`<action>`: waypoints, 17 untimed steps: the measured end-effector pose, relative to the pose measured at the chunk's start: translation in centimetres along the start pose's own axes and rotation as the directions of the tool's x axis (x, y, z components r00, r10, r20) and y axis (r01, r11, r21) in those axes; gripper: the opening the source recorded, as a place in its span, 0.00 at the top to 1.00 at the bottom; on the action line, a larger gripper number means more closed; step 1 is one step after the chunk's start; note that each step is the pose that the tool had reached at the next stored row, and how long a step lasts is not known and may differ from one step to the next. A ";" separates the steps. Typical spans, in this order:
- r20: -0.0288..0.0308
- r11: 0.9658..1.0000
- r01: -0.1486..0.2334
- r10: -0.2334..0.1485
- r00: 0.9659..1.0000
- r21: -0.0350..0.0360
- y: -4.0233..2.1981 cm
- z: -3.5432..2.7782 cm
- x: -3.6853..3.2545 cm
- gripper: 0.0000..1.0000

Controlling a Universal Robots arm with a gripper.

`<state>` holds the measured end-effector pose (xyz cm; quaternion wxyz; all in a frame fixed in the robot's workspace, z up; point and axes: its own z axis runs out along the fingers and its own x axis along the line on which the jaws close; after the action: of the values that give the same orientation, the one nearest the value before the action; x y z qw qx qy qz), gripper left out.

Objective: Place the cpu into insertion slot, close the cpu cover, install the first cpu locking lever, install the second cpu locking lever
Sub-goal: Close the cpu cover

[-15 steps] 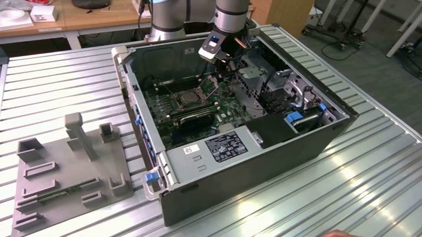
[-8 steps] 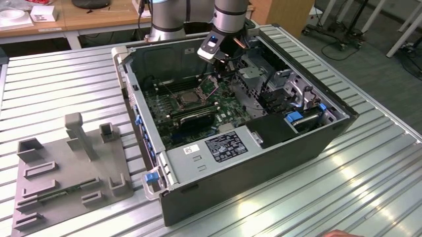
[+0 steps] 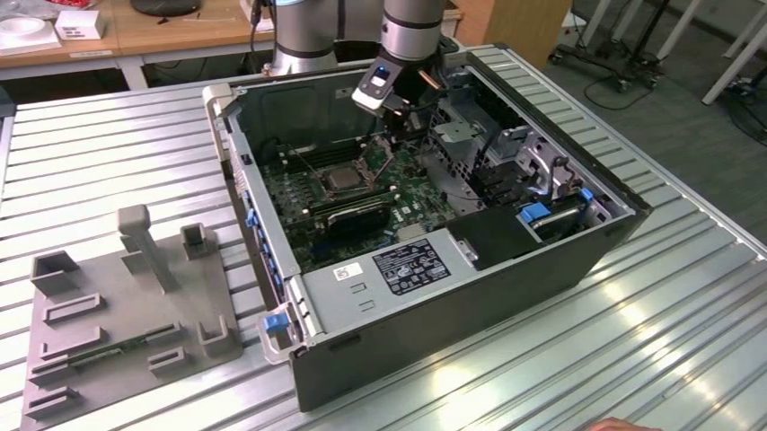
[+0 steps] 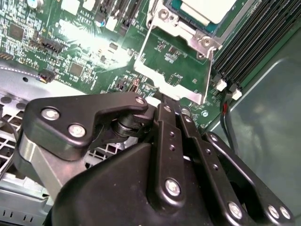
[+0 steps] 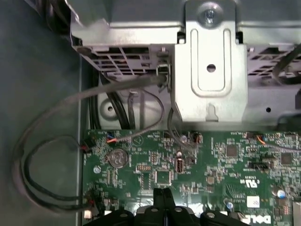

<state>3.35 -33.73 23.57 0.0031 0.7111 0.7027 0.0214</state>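
Pinching the cover (image 4: pixel 155 77) by its edge, the gripper (image 4: pixel 162 100) holds it tilted up beside the slot (image 4: pixel 162 16), where the cpu (image 4: pixel 207 8) lies, down on the green board (image 4: pixel 84 42) in the case (image 3: pixel 455 332)

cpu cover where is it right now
In the second wrist view the cpu cover stands tilted open beside the insertion slot, its free edge at the gripper.

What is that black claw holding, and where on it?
The black gripper appears to pinch the thin square silver metal cover frame by the middle of its free edge.
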 end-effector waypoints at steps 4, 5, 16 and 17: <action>0.000 1.000 0.000 0.000 1.000 0.000 -0.45 0.00 -0.01 0.89; 0.000 1.000 0.000 0.000 1.000 0.000 -0.56 -0.01 -0.01 0.89; 0.000 1.000 0.000 0.000 1.000 0.000 -1.77 -0.01 -0.02 0.89; 0.000 1.000 0.000 0.000 1.000 0.000 -1.89 -0.01 -0.02 0.89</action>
<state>1.46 -33.73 23.51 0.0031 0.7111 0.7027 0.0214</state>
